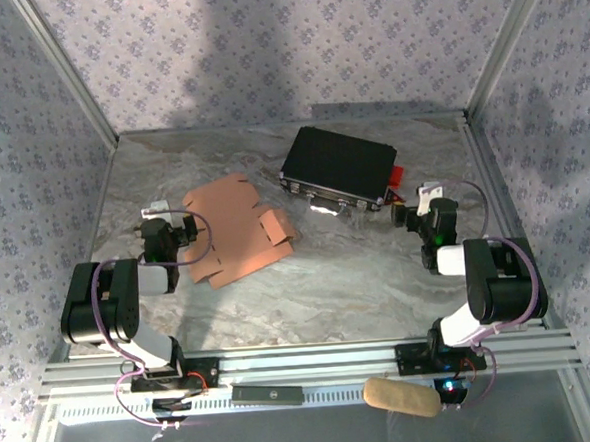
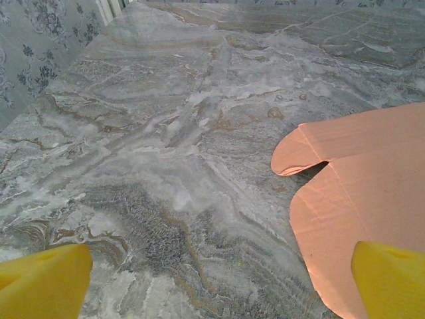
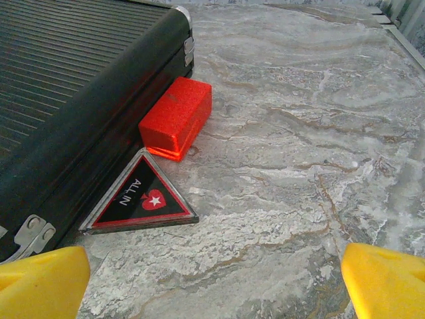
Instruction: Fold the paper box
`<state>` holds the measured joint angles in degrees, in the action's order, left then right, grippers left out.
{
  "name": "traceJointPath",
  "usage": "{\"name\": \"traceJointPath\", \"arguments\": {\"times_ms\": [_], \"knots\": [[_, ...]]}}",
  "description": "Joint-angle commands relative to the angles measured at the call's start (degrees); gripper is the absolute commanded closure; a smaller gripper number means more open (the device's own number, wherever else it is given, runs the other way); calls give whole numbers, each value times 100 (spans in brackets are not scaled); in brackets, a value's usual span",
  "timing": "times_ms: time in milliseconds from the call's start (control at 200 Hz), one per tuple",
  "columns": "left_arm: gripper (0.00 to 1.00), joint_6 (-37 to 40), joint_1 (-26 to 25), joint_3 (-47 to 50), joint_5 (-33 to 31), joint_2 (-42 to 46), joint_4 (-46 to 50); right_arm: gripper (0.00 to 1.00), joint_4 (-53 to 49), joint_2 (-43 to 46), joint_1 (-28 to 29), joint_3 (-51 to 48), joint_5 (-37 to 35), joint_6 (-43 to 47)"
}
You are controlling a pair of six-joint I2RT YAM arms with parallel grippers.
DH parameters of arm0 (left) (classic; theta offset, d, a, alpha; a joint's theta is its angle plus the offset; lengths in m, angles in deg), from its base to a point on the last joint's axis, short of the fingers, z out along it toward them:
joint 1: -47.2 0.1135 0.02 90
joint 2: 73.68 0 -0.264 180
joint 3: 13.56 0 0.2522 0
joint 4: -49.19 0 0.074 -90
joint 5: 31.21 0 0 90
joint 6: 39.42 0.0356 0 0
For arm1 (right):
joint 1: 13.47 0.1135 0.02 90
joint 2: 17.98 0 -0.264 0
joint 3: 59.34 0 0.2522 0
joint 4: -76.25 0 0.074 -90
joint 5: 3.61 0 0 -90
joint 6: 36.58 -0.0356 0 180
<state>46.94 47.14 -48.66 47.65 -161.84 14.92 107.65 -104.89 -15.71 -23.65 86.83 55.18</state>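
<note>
Standing at the near edge, I see both pincers spread wide with nothing between them. The left gripper [image 2: 216, 286] hangs low over the marble table [image 1: 359, 277], and the right gripper [image 3: 216, 282] does the same on its side.

Just ahead of the left one lies the paper box [image 2: 365, 193], an unfolded flat salmon-orange sheet left of the table's middle. Its rounded flaps are close by one yellow fingertip [image 2: 392, 282]. I'd judge it light, thin and springy, likely to slide on the smooth top and to crease if pinched mid-panel. A free flap edge beside a score line looks the best hold, with the other arm pinning the sheet. It holds nothing yet.

Farther back, the black case [image 1: 337, 166] lies shut, its contents hidden. A red block [image 3: 176, 116] and a triangular "ALL IN" plaque [image 3: 143, 199] rest against its side.
</note>
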Motion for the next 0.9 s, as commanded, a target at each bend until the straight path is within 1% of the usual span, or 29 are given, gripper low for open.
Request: {"name": "traceJointPath", "arguments": {"times_ms": [0,60,110,140,185,245,300,350,405,430,455,475,495,525,540,555,570,585,610,620,650,675,695,735,780,839,894], "knots": [[0,104,-14,-43,208,57,-213,1,-12,58,-19,82,-33,-19],[0,145,-37,249,248,247,-573,1,-326,511,16,53,-311,-72],[0,142,-69,550,132,549,-820,1,-1297,1146,34,267,-661,-337],[0,133,-80,676,54,785,-829,1,-1888,1504,-6,423,-587,-427],[0,109,-133,749,-34,1241,-556,1,-2314,2087,21,530,-512,-424],[0,2,-323,665,-240,1976,436,1,-2851,3052,177,624,-669,-535],[0,-57,-634,505,-516,2688,1483,1,-3704,3899,283,956,-740,-868],[0,-275,-984,365,-957,3317,2223,1,-4633,4442,326,1447,-765,-1559],[0,-459,-1374,63,-1201,4040,3085,1,-5776,4736,300,2040,-633,-2567],[0,-759,-1519,-111,-1413,4284,3452,1,-6345,4821,299,2286,-613,-3132],[0,-1183,-1576,-331,-1466,4489,3997,1,-6844,4893,298,2458,-608,-3735],[0,-1763,-1577,-511,-1429,4606,4464,1,-7289,4952,295,2523,-586,-4147],[0,-2355,-1577,-667,-1416,4768,4907,1,-7538,5011,280,2511,-371,-4512],[0,-3394,-1568,-847,-1458,4897,5734,1,-7558,5089,273,2393,192,-4503],[0,-3955,-1568,-939,-1506,4972,6192,2,-7505,5122,253,2322,346,-4415],[0,-4416,-1567,-960,-1555,5028,6450,3,-7413,5138,247,2280,515,-4450],[0,-4618,-1546,-927,-1575,5078,6436,4,-7344,5140,258,2240,725,-4458],[0,-4598,-1485,-889,-1433,5121,6357,3,-7330,5133,293,2209,935,-4457],[0,-4294,-1335,-860,-966,5153,6084,1,-7380,5083,392,2185,1148,-4504],[1,-4107,-1268,-860,-639,5143,5989,1,-7434,5063,431,2188,1185,-4521],[4,-3856,-1078,-992,6,4970,6007,1,-7580,5007,707,2171,1192,-4562],[7,-3867,-978,-1246,215,4725,6445,1,-7749,4970,1038,2158,1060,-4606],[8,-3895,-927,-1445,216,4470,6866,1,-7889,4945,1316,2159,813,-4638],[12,-3797,-909,-1971,103,3881,7614,1,-8158,4908,2118,2146,145,-4734],[14,-3544,-909,-2382,20,3206,8138,1,-8247,4880,3084,2063,-616,-4901],[17,-3362,-824,-2668,5,2364,8422,2,-8099,4778,4226,1894,-1446,-5222],[28,-3230,-708,-2754,207,1708,8391,3,-7778,4538,5092,1751,-2001,-5484]]}}
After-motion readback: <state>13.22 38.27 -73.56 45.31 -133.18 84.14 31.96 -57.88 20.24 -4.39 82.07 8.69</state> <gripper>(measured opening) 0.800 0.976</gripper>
